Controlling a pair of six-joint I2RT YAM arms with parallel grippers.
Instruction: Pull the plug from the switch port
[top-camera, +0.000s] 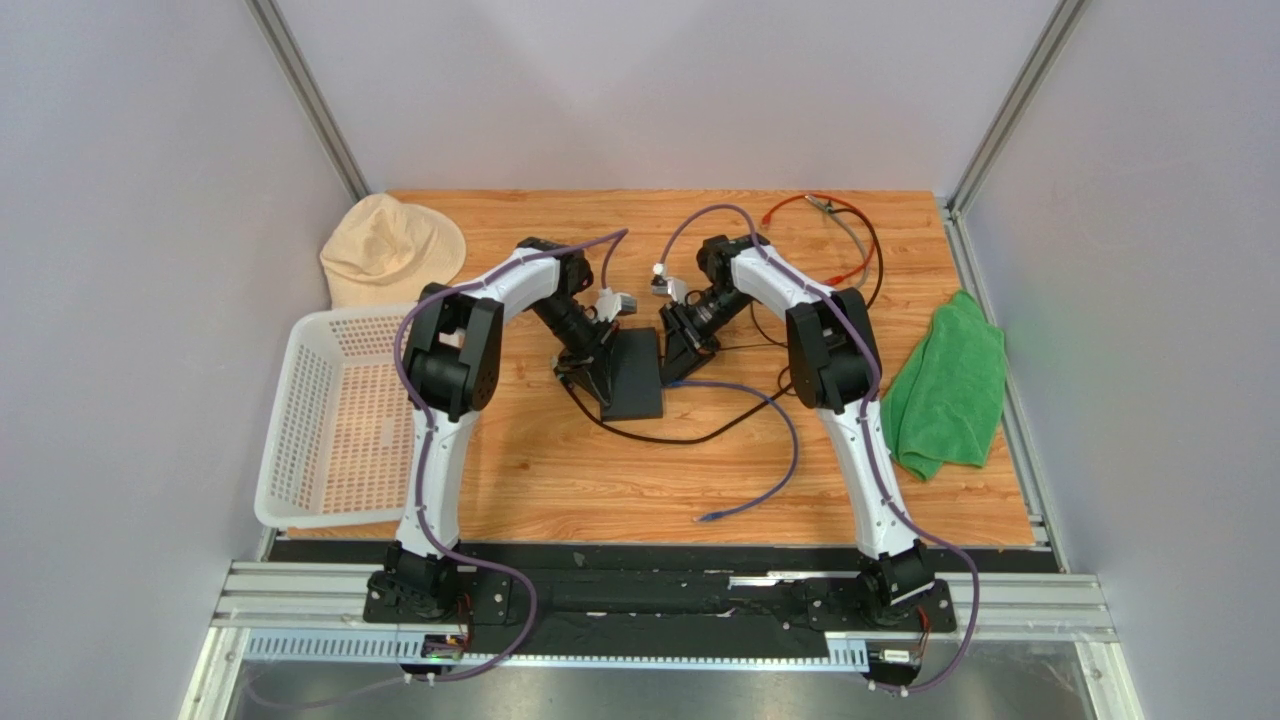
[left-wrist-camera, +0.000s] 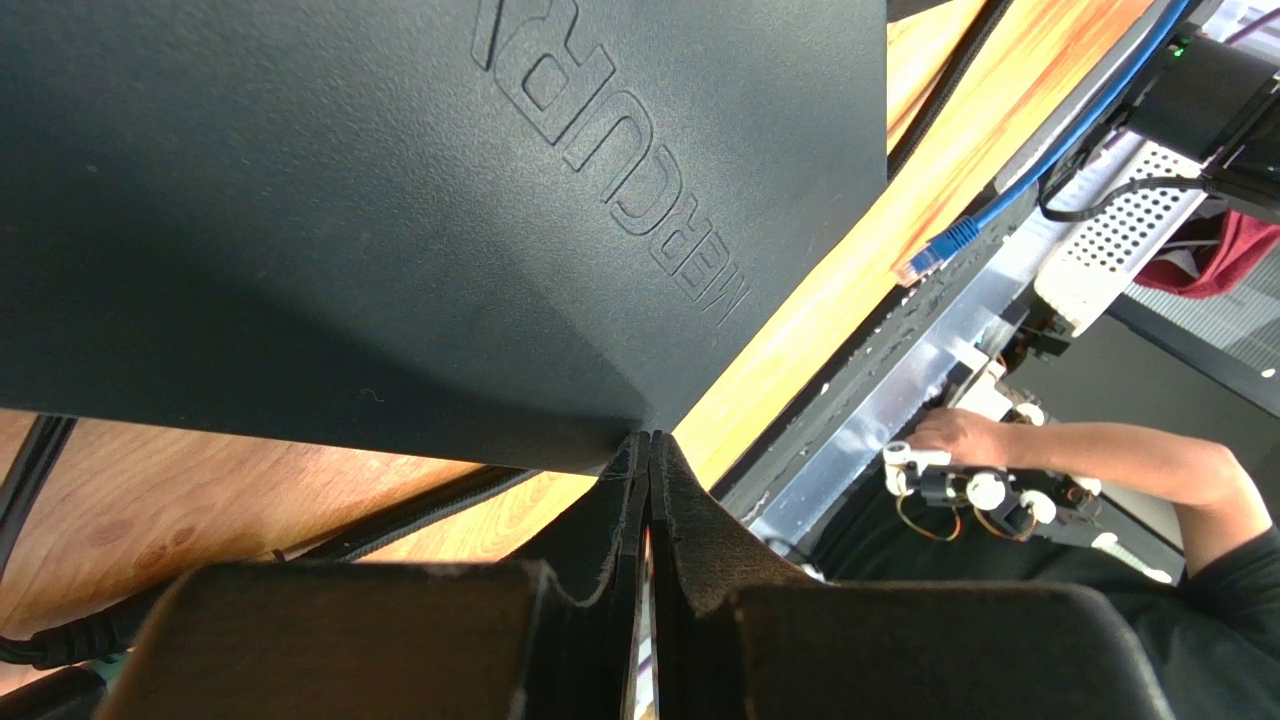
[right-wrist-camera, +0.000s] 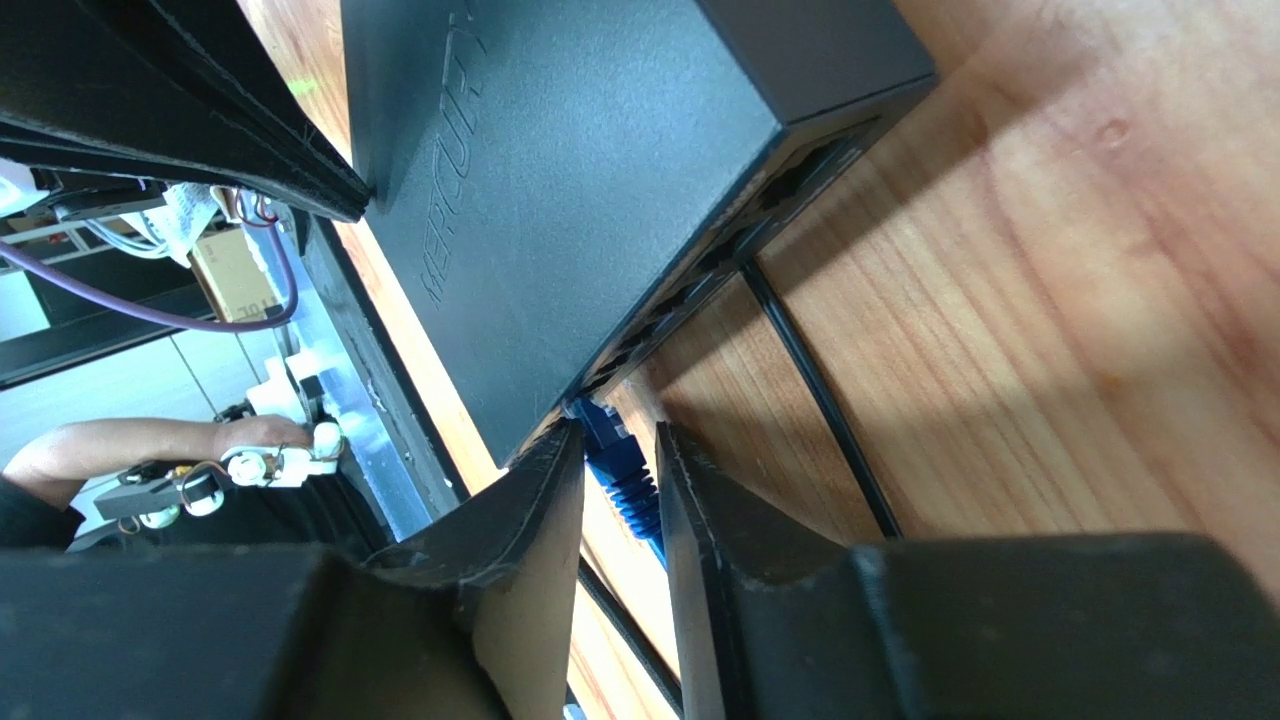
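Two pincers are working on the flat black rectangular plastic box (top-camera: 634, 375) with embossed lettering, which is lying on the pale wooden tabletop (right-wrist-camera: 1052, 300). The step in hand, I judge, is the grasp on the plug, with the pull not yet begun.

The left pincer (left-wrist-camera: 649, 465) is sitting with its dark fingers pressed together, their tips meeting a corner of the box and seemingly bracing it. Whether they are nipping anything I cannot tell.

The right pincer (right-wrist-camera: 619, 443) is straddling the small blue connector plug (right-wrist-camera: 619, 483). That plug is sitting in the switch port (right-wrist-camera: 589, 402), a socket in the box's narrow edge. The fingers are standing a narrow gap apart, one on each side of the plug, which is nearly filling the gap. Whether the pads are already biting I cannot tell.

The thin blue-purple cable (top-camera: 774, 450) is trailing from that edge toward the near side of the table.

The next move is calling for a firm squeeze on the plug's body, probably on its latch. A straight draw away from the edge along the port's line would follow, with the left pincer stopping the box from sliding.
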